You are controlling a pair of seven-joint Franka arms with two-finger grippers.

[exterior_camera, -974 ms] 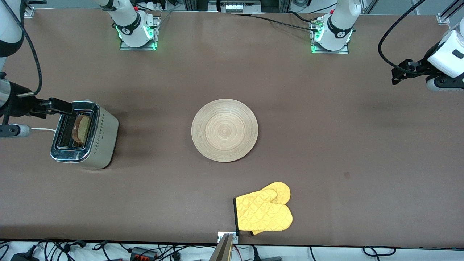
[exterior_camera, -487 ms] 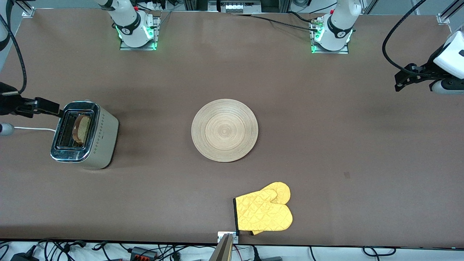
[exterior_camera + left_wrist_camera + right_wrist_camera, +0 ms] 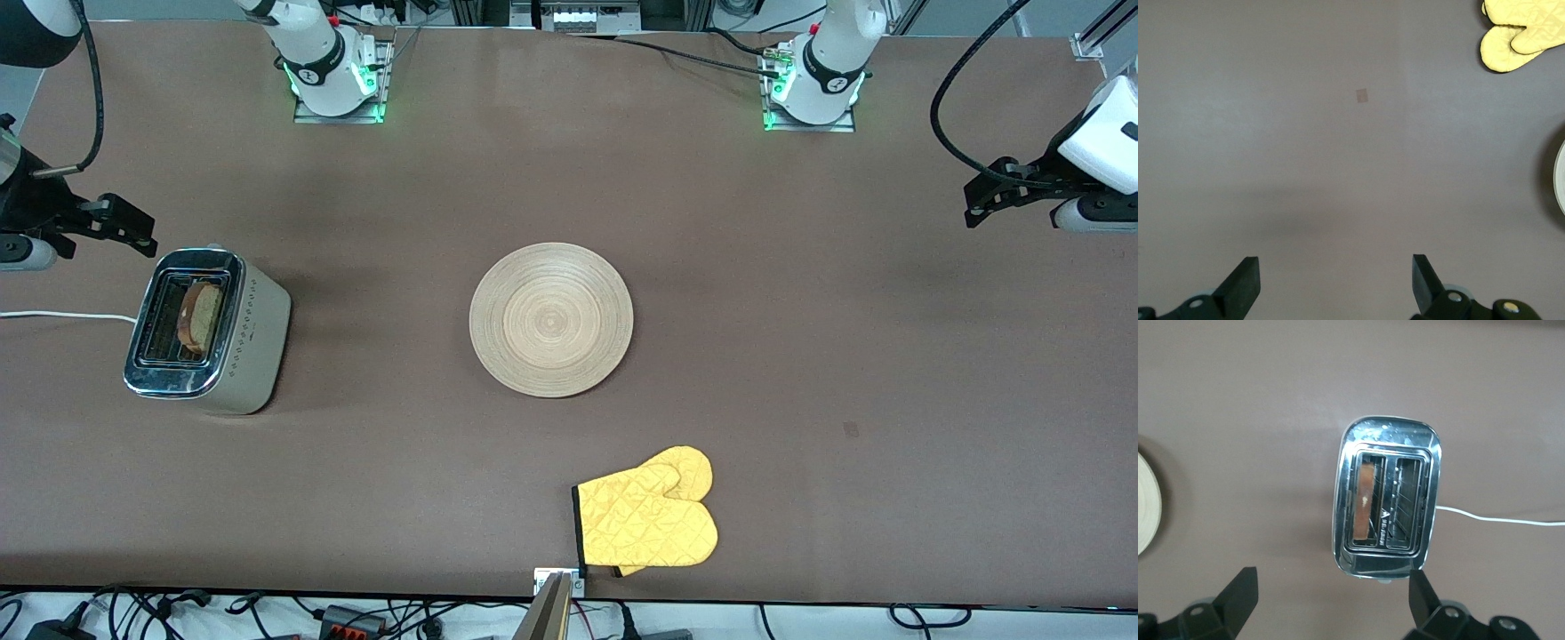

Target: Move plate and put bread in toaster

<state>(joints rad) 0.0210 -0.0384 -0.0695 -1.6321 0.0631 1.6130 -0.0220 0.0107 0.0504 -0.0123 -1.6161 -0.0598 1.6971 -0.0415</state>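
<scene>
The tan wooden plate (image 3: 551, 319) lies bare in the middle of the table; its edge shows in the right wrist view (image 3: 1146, 503) and the left wrist view (image 3: 1560, 179). The toaster (image 3: 209, 332) stands at the right arm's end of the table, and the bread (image 3: 201, 316) stands in its slot nearer the plate, also seen from above (image 3: 1367, 503). My right gripper (image 3: 133, 233) is open and empty, up in the air just off the toaster's end toward the robots' bases (image 3: 1331, 597). My left gripper (image 3: 978, 206) is open and empty, over bare table at the left arm's end (image 3: 1335, 280).
A yellow oven mitt (image 3: 647, 519) lies near the table's front edge, nearer the camera than the plate; it also shows in the left wrist view (image 3: 1521, 35). The toaster's white cord (image 3: 53, 314) runs off toward the table's end.
My right gripper has drawn back from over the toaster, off toward the table's end and the robots' bases. The bread stays in the slot. The left arm shifted only slightly.
</scene>
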